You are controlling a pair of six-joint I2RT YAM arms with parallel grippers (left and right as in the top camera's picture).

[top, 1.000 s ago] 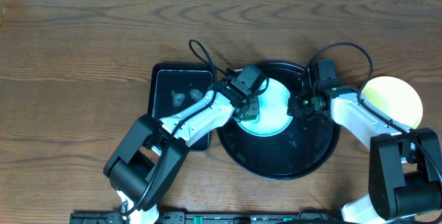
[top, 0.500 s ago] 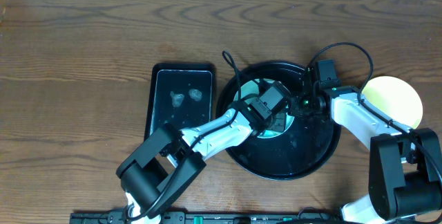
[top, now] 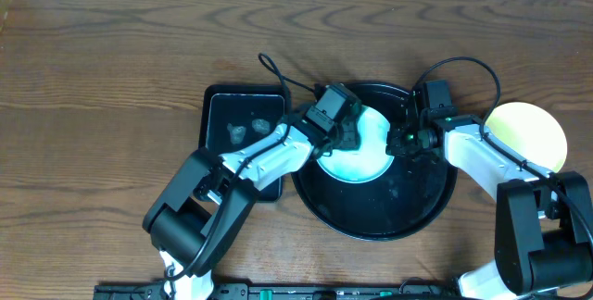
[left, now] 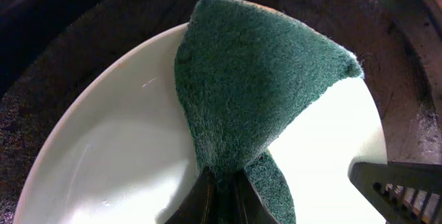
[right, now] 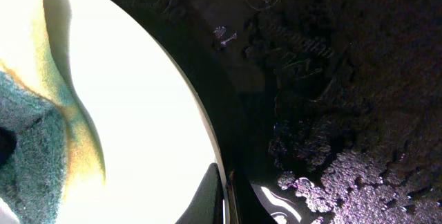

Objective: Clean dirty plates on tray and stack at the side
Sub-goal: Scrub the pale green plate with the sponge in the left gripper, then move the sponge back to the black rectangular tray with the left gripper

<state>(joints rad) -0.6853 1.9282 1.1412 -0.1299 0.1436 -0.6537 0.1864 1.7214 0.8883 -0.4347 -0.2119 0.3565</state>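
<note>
On the bench (top: 111, 59), the round black tray (top: 408, 209) carried the pale plate (top: 369, 155) I was scrubbing; a yellow plate (top: 530, 133) lay off to the right. My left hand (left: 221, 193) was clamped on the green sponge (left: 255, 79) pressed to the plate's face, while my right hand (right: 224, 189) nipped its rim. Next, I judged: finish the wipe, then carry the sponge over onto the small black tray.

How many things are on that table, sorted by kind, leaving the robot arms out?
Plates: 2 (pale white round plate in the round tray, pale yellow round plate on the bare wood)
Trays: 2 (large round glossy black tray, smaller rectangular black tray)
Sponges: 1 (dark green scouring sponge, on the white plate)
Total: 5
</note>
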